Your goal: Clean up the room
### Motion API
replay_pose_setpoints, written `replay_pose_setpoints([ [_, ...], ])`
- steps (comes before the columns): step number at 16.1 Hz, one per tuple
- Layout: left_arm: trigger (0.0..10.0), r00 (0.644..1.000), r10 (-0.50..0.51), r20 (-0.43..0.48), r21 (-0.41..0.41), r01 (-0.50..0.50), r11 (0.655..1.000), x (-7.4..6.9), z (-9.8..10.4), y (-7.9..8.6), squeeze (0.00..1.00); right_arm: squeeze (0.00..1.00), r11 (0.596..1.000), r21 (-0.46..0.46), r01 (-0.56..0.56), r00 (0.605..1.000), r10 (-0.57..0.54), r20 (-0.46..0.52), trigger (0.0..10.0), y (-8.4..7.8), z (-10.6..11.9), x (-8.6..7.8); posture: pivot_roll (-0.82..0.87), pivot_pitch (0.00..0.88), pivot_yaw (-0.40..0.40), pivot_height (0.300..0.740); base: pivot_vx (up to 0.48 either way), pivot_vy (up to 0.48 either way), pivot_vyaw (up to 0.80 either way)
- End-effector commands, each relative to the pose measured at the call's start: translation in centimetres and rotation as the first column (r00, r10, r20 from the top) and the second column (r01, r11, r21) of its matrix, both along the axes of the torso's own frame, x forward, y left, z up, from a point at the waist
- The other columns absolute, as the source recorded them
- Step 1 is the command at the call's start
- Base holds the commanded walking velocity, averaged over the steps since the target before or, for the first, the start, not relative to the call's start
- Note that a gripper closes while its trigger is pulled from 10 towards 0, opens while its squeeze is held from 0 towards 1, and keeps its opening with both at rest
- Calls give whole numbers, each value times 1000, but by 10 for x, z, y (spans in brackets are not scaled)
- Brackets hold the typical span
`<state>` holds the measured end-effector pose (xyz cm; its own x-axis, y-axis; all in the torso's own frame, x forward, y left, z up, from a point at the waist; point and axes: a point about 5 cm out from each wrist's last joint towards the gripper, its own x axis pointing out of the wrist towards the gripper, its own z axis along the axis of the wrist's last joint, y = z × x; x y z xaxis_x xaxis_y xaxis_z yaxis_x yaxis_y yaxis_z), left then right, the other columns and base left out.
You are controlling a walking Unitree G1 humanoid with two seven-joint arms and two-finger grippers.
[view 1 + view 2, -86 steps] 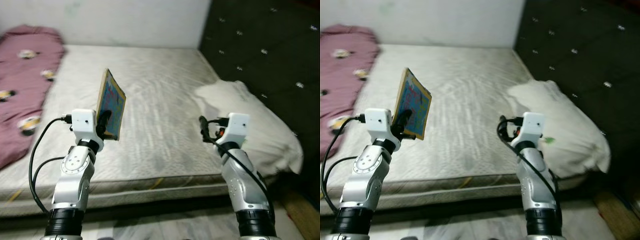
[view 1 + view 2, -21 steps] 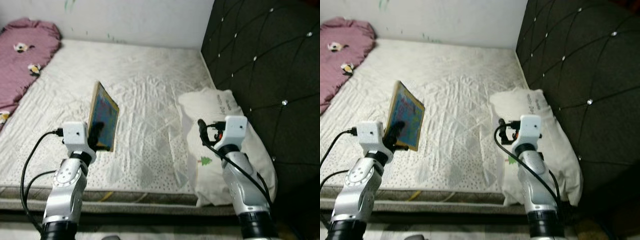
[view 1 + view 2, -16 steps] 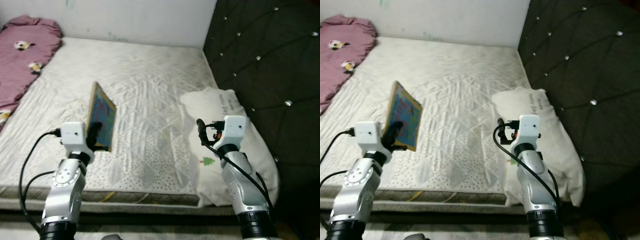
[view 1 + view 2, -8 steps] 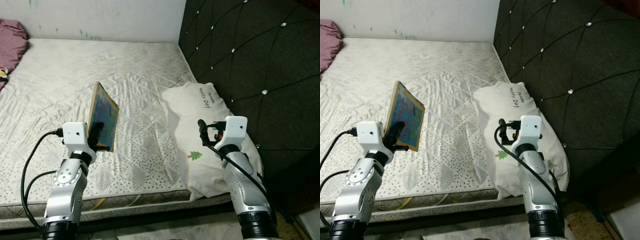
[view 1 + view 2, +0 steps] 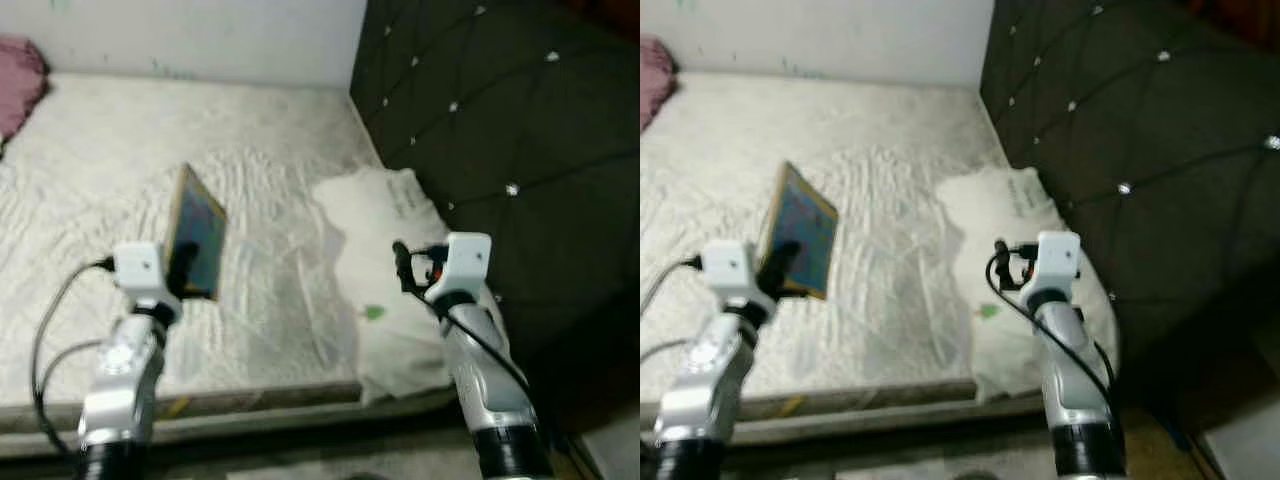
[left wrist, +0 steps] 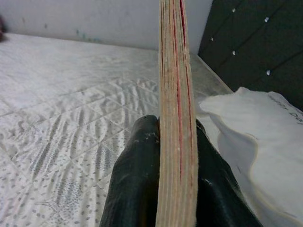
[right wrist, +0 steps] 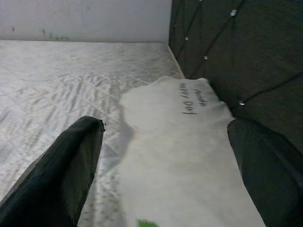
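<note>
The left gripper [image 6: 175,156] pinches a stiff, thin, probably light book [image 5: 195,232] by its near edge; the right gripper [image 7: 165,156] hangs spread over the soft pillow [image 7: 189,156].

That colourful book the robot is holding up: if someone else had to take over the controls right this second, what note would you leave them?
Left gripper: shut on the colourful book, held upright on its edge above the mattress.
Right gripper: open, holding nothing, pointed at the white pillow.
Where things are: the pillow lies on the mattress by the dark tufted headboard; a pink blanket sits at the far left corner of the bed.
Done: the book is picked up.
Left: find a place to put the book down. The head views are blurred, so take care.
</note>
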<state>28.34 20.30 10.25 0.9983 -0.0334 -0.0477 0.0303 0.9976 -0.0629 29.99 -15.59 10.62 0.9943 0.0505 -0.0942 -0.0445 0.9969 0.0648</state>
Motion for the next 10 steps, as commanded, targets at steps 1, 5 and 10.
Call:
replay_pose_setpoints([
  [1, 10000, 999, -33, 36, -17, 33, 999, 3, 6, -12, 0, 0, 1000, -10, 28, 1000, -28, -11, 10000, -10, -1, -1, -51, 0, -87, 740, 0, 0, 0],
  [5, 10000, 999, -26, 28, -36, 27, 999, 3, 5, -12, 0, 0, 1000, -11, 28, 1000, -28, -10, 10000, -10, -1, -1, -52, 0, -86, 740, 0, 0, 0],
  [10, 10000, 999, -30, 31, -37, 31, 999, 3, 5, -13, 0, 0, 1000, -21, 8, 1000, -8, -5, 10000, -8, 0, -1, -49, 0, -88, 740, 0, 0, 0],
])
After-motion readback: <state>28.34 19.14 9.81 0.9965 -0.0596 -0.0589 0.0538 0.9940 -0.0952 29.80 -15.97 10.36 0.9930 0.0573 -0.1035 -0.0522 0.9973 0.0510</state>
